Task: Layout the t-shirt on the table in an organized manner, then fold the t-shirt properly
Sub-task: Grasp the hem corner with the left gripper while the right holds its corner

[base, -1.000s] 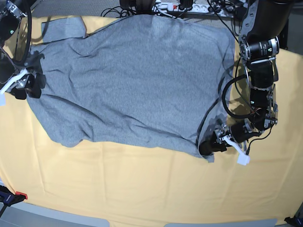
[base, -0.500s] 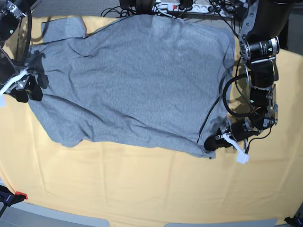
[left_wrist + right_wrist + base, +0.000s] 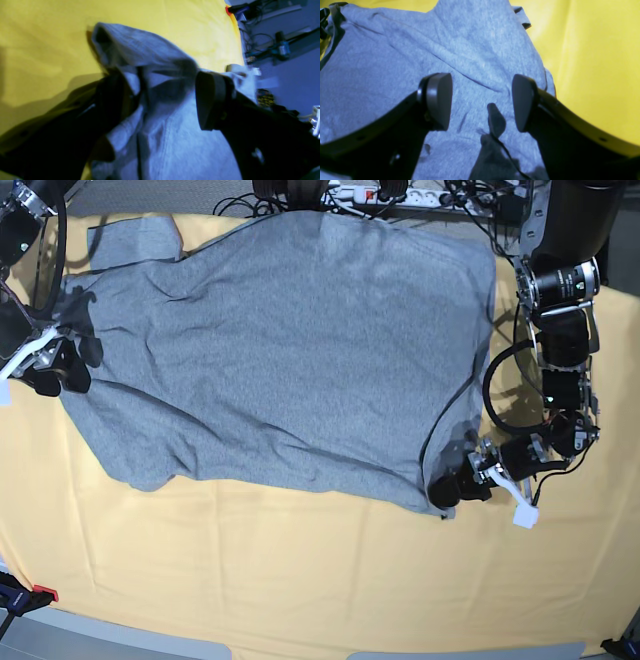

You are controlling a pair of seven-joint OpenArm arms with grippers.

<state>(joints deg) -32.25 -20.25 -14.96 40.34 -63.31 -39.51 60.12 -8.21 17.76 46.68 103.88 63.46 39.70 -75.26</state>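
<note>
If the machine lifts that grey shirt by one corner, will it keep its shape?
Probably not. The t-shirt lies wrinkled and creased, so it looks floppy and should droop. The corner bunched between the left gripper fingers suggests it crumples easily. It likely drags rather than slides across the table cloth.

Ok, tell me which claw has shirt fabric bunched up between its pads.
The left claw: a raised fold of the t-shirt sits between its open pads. The right claw hovers open over flat fabric.

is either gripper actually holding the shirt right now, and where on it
Nothing is gripped. The left gripper stands open around a bunched corner of the t-shirt; the right gripper is open over its opposite edge.
</note>
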